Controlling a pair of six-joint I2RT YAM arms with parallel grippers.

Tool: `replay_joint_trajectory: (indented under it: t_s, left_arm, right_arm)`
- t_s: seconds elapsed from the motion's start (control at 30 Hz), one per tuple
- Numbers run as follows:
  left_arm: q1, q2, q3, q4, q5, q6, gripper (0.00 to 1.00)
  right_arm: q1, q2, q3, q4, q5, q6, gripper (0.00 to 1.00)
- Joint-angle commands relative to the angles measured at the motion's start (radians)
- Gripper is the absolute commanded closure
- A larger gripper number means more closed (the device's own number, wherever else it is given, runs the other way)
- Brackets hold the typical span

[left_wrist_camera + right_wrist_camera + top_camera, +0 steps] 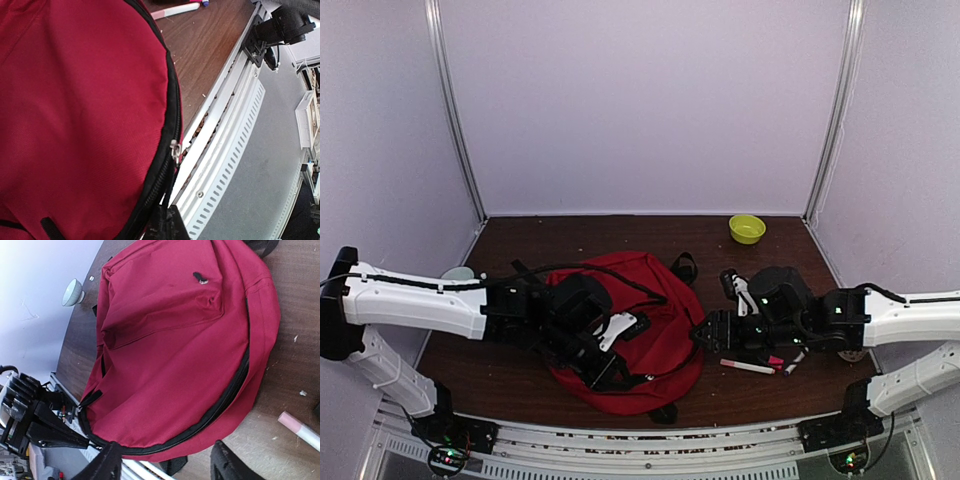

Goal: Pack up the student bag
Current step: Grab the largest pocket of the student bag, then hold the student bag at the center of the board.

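The student bag (640, 330) is a dark-red backpack lying flat in the middle of the table, its black zipper (220, 405) curving along the near edge. My left gripper (167, 222) is at the bag's near rim, shut on the black pull cord that hangs from the metal zipper slider (175, 148). In the top view the left gripper (610, 375) sits over the bag's front edge. My right gripper (167, 465) is open just to the right of the bag, well above the table, with nothing between its fingers (107, 462); from above, the right gripper (705, 330) is beside the bag.
A white marker with a pink cap (747, 366) lies on the table under the right arm, with other pens (790, 362) beside it. A green bowl (747, 228) stands at the back right, a pale bowl (458, 272) at the left. The table's metal front rail (225, 130) is close to the bag.
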Motion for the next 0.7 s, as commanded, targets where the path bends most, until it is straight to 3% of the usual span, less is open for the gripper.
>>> replay_joint_trajectory:
  t_s: [0.0,0.17,0.37,0.43,0.57,0.67]
  left_arm:
    - [-0.002,-0.071,0.012,-0.005,-0.049,-0.005,1.0]
    - [-0.004,-0.084,0.001,0.002,-0.052,-0.009,1.0]
    - [-0.004,-0.083,-0.005,0.036,-0.033,-0.009,1.0]
    - [-0.004,-0.085,-0.009,0.04,-0.033,-0.01,1.0]
    - [-0.003,-0.098,-0.031,0.039,-0.041,-0.018,1.0]
    - [-0.003,-0.116,-0.044,0.022,-0.064,-0.026,1.0]
  right_arm:
    - [0.053,-0.019,-0.013,0.018,-0.011,0.066,0.31]
    - [0.123,0.023,-0.019,0.035,0.001,0.208,0.2]
    - [0.171,0.134,-0.002,0.127,-0.001,0.294,0.25]
    - [0.172,0.165,-0.005,0.17,0.002,0.298,0.38]
    - [0.155,0.192,0.002,0.171,0.059,0.284,0.75]
    - [0.125,0.188,-0.005,0.163,0.074,0.266,0.91]
